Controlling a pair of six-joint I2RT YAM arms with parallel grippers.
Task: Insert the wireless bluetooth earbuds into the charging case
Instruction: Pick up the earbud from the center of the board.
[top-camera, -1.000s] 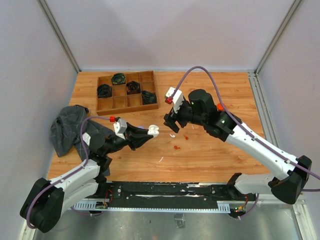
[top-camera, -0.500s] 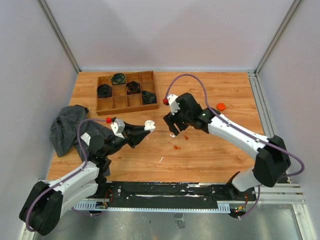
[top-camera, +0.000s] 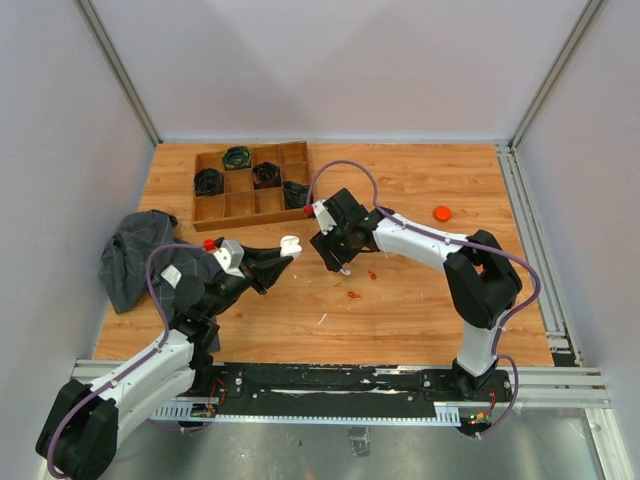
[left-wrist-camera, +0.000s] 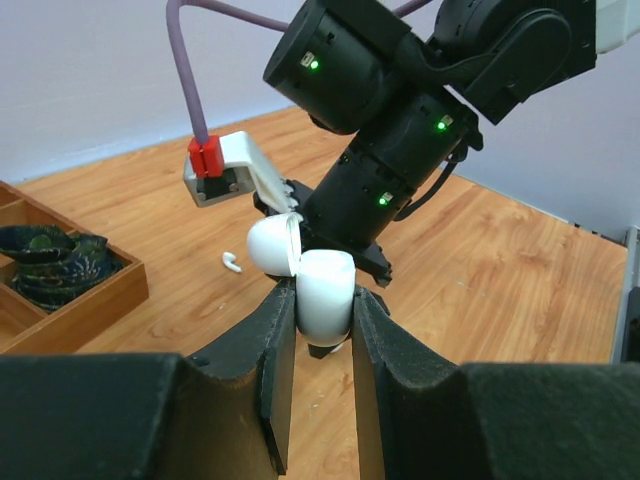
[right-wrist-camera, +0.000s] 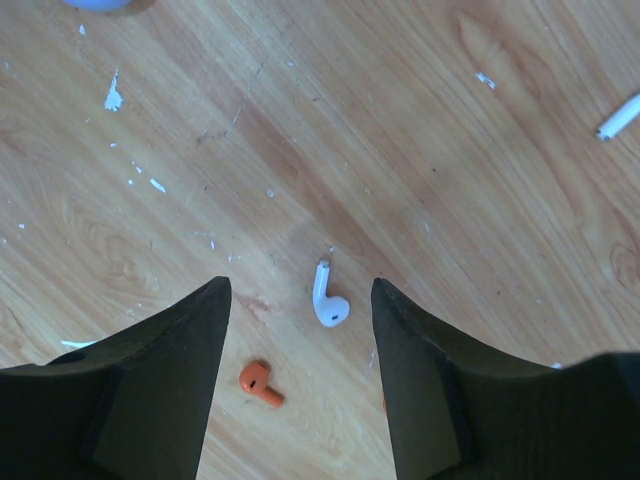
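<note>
Parts not seen
The charging case (left-wrist-camera: 325, 285) has its lower half hidden inside the left gripper (left-wrist-camera: 320, 305); a pale blue thing (right-wrist-camera: 100, 3) is cut by the right wrist view's top edge.

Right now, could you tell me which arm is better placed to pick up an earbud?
Right: the right gripper, open, hovers above the pale earbud on the table, a finger on each side. The left gripper is busy, shut on the open charging case.
</note>
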